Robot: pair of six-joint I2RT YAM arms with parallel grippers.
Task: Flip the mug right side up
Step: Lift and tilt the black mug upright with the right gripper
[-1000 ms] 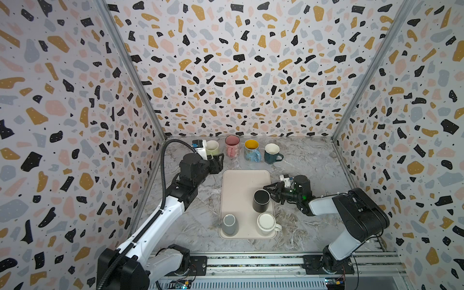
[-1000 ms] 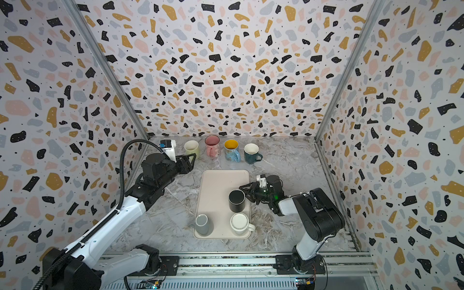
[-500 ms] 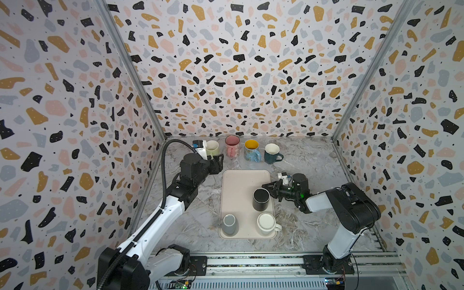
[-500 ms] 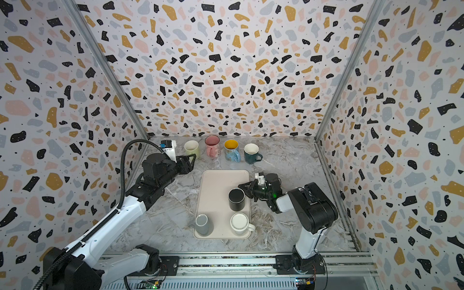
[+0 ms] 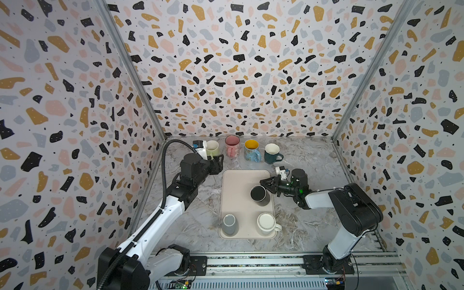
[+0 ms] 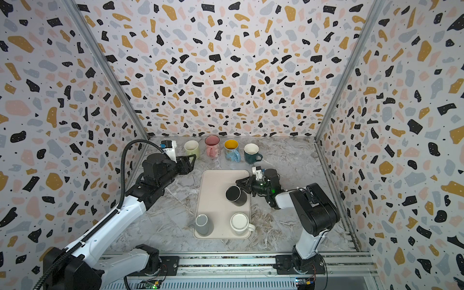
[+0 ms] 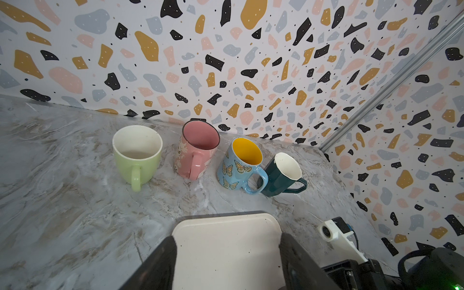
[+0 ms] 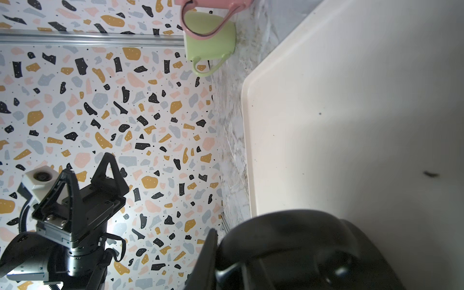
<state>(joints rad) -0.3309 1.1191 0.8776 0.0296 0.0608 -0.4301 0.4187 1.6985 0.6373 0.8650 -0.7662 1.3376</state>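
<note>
A black mug [image 5: 258, 194] [image 6: 234, 195] is held tilted over the cream tray [image 5: 238, 180] at its right side, apparently bottom up. My right gripper [image 5: 264, 185] [image 6: 239, 186] reaches in from the right, lying low, and is shut on the mug's upper right side. In the right wrist view the mug [image 8: 301, 238] fills the near field, with one finger [image 8: 209, 256] pressed against it; the other finger is hidden. My left gripper [image 5: 218, 160] [image 7: 227, 258] hangs open and empty over the table at the tray's far left corner.
A grey mug [image 5: 229, 223] and a white mug [image 5: 266, 223] sit bottom up at the tray's front. Upright along the back wall are a green mug [image 5: 213, 148], a pink mug [image 5: 232, 145], a butterfly mug [image 5: 251, 150] and a teal mug [image 5: 272, 153].
The right gripper has closed on the black mug beside it. The left arm has stayed still.
</note>
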